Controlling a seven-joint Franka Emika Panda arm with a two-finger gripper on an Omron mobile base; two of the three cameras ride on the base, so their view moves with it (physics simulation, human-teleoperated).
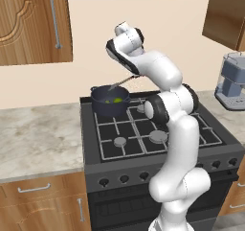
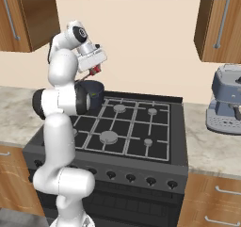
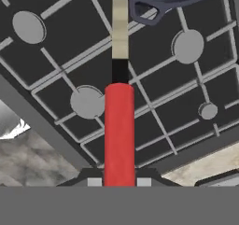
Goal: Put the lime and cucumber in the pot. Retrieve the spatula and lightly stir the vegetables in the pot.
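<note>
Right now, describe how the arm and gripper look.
The arm is glossy white, built of rounded tube-like segments with dark bands and caps at the joints. The wrist has a round dark cap with a small ring on it. The gripper has a boxy light-grey body; its two finger tips are small, with pale square pads. No loose cables or lettering can be made out.

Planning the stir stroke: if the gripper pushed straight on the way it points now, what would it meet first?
Likely the stove grates: the gripper is shut on the spatula, aimed down beside the pot, though depth is unclear.
</note>
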